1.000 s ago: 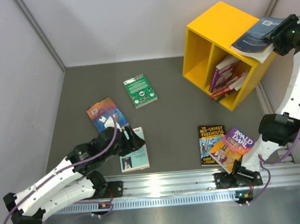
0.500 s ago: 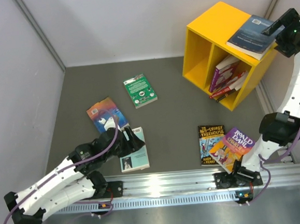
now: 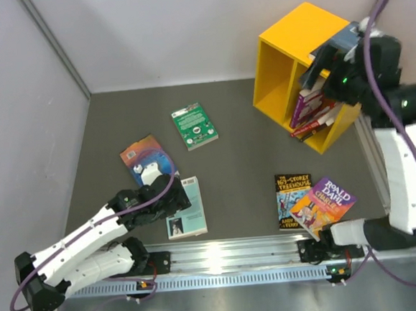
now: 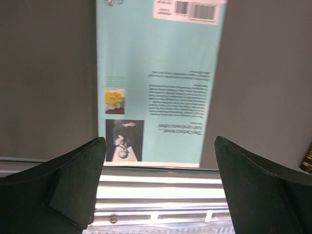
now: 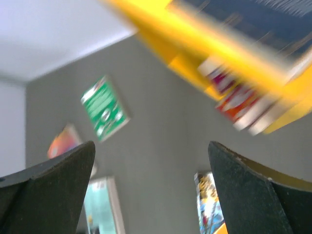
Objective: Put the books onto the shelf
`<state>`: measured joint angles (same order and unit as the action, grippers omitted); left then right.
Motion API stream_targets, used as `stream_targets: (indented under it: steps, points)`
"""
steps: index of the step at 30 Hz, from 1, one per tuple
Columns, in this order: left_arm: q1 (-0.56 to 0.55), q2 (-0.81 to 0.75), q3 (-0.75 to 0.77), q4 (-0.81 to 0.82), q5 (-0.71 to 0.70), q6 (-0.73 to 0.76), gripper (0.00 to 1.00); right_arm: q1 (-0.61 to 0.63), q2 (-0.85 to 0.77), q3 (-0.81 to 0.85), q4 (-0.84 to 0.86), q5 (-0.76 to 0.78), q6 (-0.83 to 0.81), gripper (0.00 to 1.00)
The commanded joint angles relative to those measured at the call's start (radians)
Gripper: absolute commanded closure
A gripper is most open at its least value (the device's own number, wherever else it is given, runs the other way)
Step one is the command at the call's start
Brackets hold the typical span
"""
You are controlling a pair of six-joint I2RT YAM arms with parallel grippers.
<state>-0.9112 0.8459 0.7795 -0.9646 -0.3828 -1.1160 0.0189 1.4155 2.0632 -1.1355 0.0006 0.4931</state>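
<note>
Surveying from the left, we find an orange-and-blue paperback [image 3: 134,154] lying flat on the bench [image 3: 244,160], its near corner hidden under the left arm. Just beside it lies the teal paperback [image 4: 161,73], back cover up, its near edge against the aluminium rail [image 4: 161,180]. The left claw [image 4: 158,146] hangs over that near edge with its fingers spread wide and nothing between them. We judge this spread suits a pickup, though a thin book lying flat offers little edge to seize.

The green paperback [image 3: 195,125] lies alone, well apart from both arms. Further right, the Storey Treehouse book [image 3: 292,199] and the Roald Dahl book [image 3: 321,204] rest by the right arm's base, the second overlapping the first.

The yellow shelf [image 3: 285,41] stands angled, its openings turned toward the arms, which we take as chosen for reach. Several shelved books [image 3: 313,111] lean in the right compartment. A dark blue book [image 5: 253,17] lies on the shelf's top, not in a compartment. The right claw [image 5: 151,146] is raised beside the shelf, fingers apart and holding nothing. The wrist view there is blurred.

We judge five books remain on the bench.
</note>
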Motion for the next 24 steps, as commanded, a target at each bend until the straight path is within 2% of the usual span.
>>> stream_targets:
  steps: [1, 2, 3, 4, 5, 7, 8, 9, 11, 13, 17, 24]
  points:
    - [0.031, 0.031, -0.046, -0.027, 0.007, 0.001, 0.02, 0.296, -0.229, -0.196, 0.035, 0.171, 0.059, 0.01]
    - [0.035, 0.032, -0.058, -0.016, 0.016, -0.005, 0.02, 0.358, -0.306, -0.351, 0.142, 0.106, 0.074, 0.00]
    - [0.041, 0.030, -0.081, 0.004, 0.019, -0.019, 0.02, 0.465, -0.332, -0.435, 0.204, 0.055, 0.106, 0.00]
    - [0.055, 0.028, -0.094, 0.013, 0.024, -0.025, 0.02, 0.502, -0.349, -0.518, 0.320, -0.003, 0.126, 0.00]
    - [0.064, 0.016, -0.106, 0.020, 0.028, -0.033, 0.02, 0.530, -0.343, -0.669, 0.368, -0.171, 0.148, 0.00]
    - [0.090, -0.001, -0.144, 0.029, 0.042, -0.060, 0.02, 0.601, -0.299, -0.799, 0.452, -0.320, 0.205, 0.00]
    - [0.098, -0.025, -0.158, 0.033, 0.048, -0.068, 0.02, 0.634, -0.271, -0.904, 0.549, -0.406, 0.217, 0.00]
    - [0.104, -0.039, -0.187, 0.035, 0.056, -0.086, 0.02, 0.697, -0.209, -0.938, 0.581, -0.427, 0.223, 0.00]
    - [0.109, -0.088, -0.218, 0.041, 0.059, -0.105, 0.02, 0.745, -0.147, -1.024, 0.712, -0.493, 0.252, 0.00]
    - [0.110, -0.120, -0.264, 0.032, 0.052, -0.155, 0.02, 0.802, -0.049, -1.057, 0.828, -0.533, 0.284, 0.00]
    - [0.110, -0.206, -0.354, 0.049, 0.045, -0.260, 0.01, 0.865, 0.120, -1.078, 0.933, -0.559, 0.312, 0.00]
    - [0.112, -0.225, -0.437, 0.182, 0.004, -0.275, 0.01, 0.880, 0.304, -1.114, 1.117, -0.562, 0.372, 0.00]
